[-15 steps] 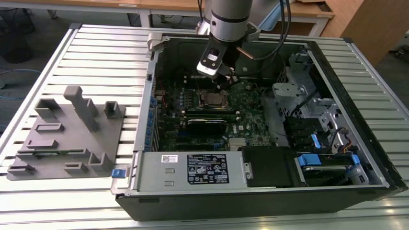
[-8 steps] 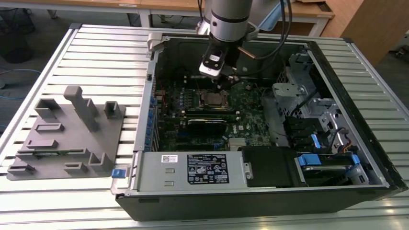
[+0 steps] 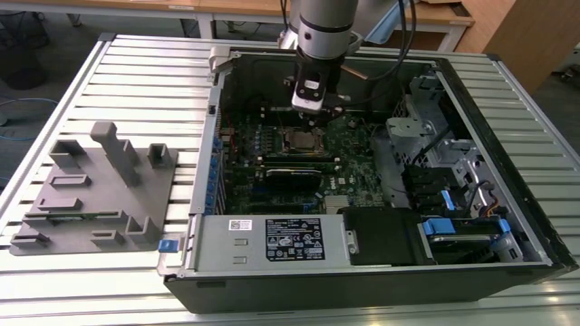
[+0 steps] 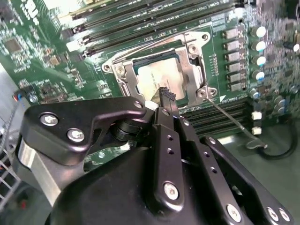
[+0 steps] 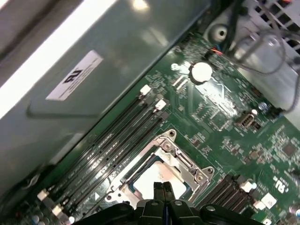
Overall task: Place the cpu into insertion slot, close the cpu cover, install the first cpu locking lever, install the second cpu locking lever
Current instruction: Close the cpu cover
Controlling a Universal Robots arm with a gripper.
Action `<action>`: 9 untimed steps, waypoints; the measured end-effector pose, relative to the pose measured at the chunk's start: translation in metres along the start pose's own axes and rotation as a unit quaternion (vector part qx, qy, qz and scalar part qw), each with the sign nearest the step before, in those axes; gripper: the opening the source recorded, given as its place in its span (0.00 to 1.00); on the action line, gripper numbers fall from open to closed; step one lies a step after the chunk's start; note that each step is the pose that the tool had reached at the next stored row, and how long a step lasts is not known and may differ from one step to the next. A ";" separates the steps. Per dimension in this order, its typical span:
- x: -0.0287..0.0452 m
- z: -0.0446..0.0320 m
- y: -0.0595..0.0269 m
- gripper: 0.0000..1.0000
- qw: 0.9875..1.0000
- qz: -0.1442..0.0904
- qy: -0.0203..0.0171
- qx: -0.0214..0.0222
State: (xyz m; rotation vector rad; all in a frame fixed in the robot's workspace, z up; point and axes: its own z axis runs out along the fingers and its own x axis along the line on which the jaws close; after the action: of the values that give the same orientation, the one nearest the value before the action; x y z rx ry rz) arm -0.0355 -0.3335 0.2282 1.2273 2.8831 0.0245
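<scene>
Above the insertion slot (image 3: 299,140) the pincer (image 4: 165,95) hangs closed together, holding nothing. The cpu (image 4: 154,77) lies there under the cpu cover (image 4: 193,63); I judge it light, stiff, fragile, best held by its edges.

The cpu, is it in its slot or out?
In. The silvery cpu lies flat inside the insertion slot, with the metal cpu cover framing it.
</scene>
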 end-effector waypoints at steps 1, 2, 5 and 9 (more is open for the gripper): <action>0.0000 0.0000 0.0000 0.11 1.000 -0.009 0.000 0.000; 0.0000 0.0001 0.0000 0.11 1.000 -0.018 0.000 0.000; 0.0000 0.0003 0.0000 0.11 0.999 -0.045 0.001 0.000; 0.0000 0.0005 0.0000 0.11 0.997 -0.077 0.001 0.000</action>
State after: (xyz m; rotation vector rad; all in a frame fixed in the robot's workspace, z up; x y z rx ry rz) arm -0.0355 -0.3335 0.2277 1.0014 2.9704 0.0253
